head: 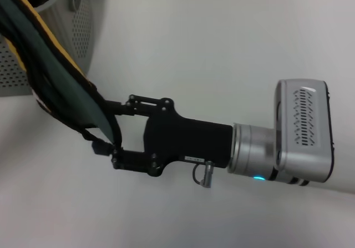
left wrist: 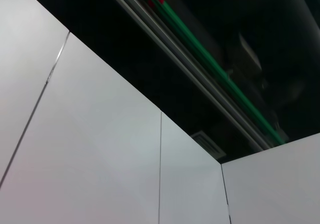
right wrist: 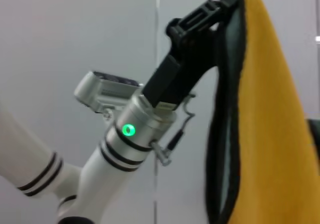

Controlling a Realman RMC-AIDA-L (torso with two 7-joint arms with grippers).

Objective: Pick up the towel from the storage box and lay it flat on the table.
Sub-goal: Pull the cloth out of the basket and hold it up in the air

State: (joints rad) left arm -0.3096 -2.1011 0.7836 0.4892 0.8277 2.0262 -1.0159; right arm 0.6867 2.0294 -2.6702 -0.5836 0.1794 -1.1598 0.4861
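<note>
Above the table (head: 222, 48), your right gripper (head: 113, 131) has its fingers spread around the towel's (head: 55, 76) lower edge. Your left gripper (right wrist: 220, 6) pinches the towel's top, beside the storage box (head: 77, 31).

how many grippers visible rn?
2. The left gripper is clamped on the top edge of the hanging towel; the right gripper is at its lower edge, jaws open around it.

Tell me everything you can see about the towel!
The towel is soft cloth, dark green on one side and yellow on the other, with black stitched edging. It hangs up in the air, draped and folded, not flat. The left tool pinches its top, and the right tool reaches its lower edge above the table.
</note>
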